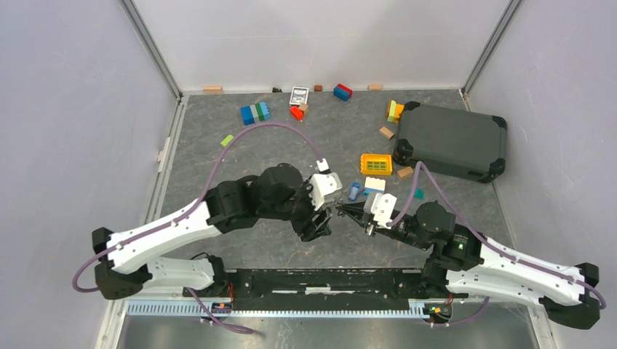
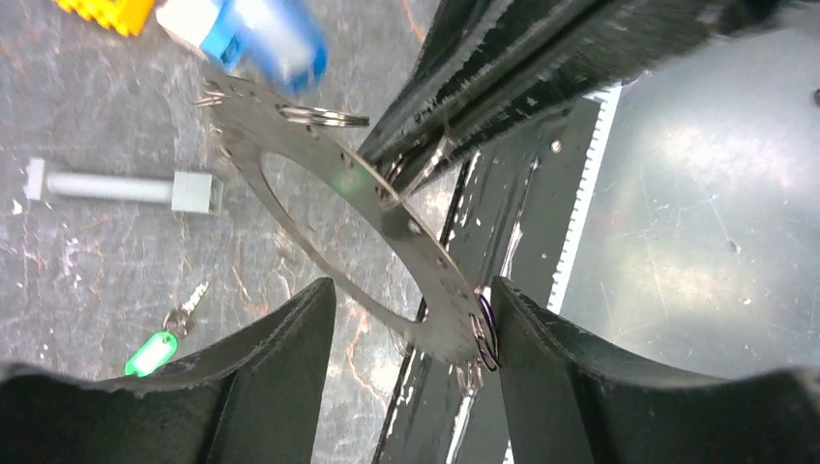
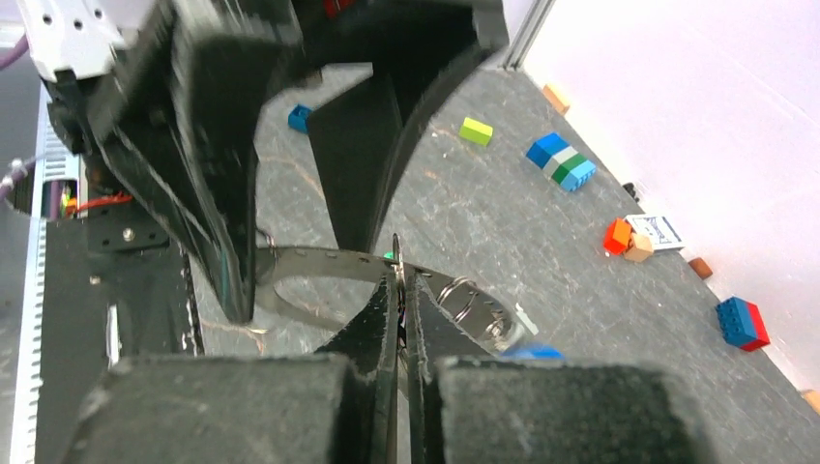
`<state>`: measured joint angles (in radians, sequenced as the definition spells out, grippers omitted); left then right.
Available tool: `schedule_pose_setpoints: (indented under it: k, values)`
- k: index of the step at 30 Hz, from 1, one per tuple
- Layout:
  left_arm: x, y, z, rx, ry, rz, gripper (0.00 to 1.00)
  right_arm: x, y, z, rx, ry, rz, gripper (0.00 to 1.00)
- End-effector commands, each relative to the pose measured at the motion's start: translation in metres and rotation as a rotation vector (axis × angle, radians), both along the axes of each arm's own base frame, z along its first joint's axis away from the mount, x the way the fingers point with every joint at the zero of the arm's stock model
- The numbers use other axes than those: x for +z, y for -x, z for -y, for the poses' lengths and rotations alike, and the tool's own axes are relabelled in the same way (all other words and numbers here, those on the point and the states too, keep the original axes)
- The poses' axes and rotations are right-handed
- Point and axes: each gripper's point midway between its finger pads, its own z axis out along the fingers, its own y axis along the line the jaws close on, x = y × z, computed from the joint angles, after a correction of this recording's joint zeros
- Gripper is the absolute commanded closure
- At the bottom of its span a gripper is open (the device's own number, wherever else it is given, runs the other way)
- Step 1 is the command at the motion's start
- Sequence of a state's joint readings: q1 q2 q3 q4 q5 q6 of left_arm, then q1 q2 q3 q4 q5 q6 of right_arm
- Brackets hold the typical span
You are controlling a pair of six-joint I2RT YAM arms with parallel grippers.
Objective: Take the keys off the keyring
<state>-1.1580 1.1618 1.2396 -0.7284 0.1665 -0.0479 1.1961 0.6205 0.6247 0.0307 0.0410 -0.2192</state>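
A flat silver ring plate with small holes hangs in the air between both grippers. Thin wire keyrings are threaded through its holes. My right gripper is shut at the plate's rim, and a thin keyring edge shows between its fingertips. My left gripper is open around the plate's lower end; a dark wire ring there touches one finger. One small silver key with a green tag lies loose on the table. From above, the two grippers meet at the table's middle.
A grey metal bar lies on the table near the loose key. A yellow grid block, a black case and scattered toy bricks sit farther back. The black base rail runs along the near edge.
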Motion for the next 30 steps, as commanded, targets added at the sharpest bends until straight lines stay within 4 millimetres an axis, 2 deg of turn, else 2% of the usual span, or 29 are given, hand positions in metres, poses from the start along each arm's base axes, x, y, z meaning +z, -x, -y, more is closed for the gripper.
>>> schedule_pose_setpoints:
  k: [1,9,15,19,30]
  values:
    - [0.047,0.003,0.006,-0.055,0.215,0.116,0.33,0.0,0.01,0.009,0.041,0.118,-0.002,1.0]
    - [0.086,0.015,-0.016,-0.103,0.419,0.265,0.39,0.008,0.022,0.009,0.117,0.156,0.024,1.0]
    - [0.105,0.017,-0.02,-0.115,0.555,0.354,0.4,0.015,0.036,0.0,0.216,0.18,0.027,1.0]
    - [0.1,0.021,-0.009,-0.157,0.571,0.336,0.49,0.019,0.041,-0.006,0.258,0.173,0.03,1.0]
    - [0.086,0.029,0.005,-0.23,0.544,0.296,0.54,0.025,0.041,-0.011,0.263,0.155,0.026,1.0]
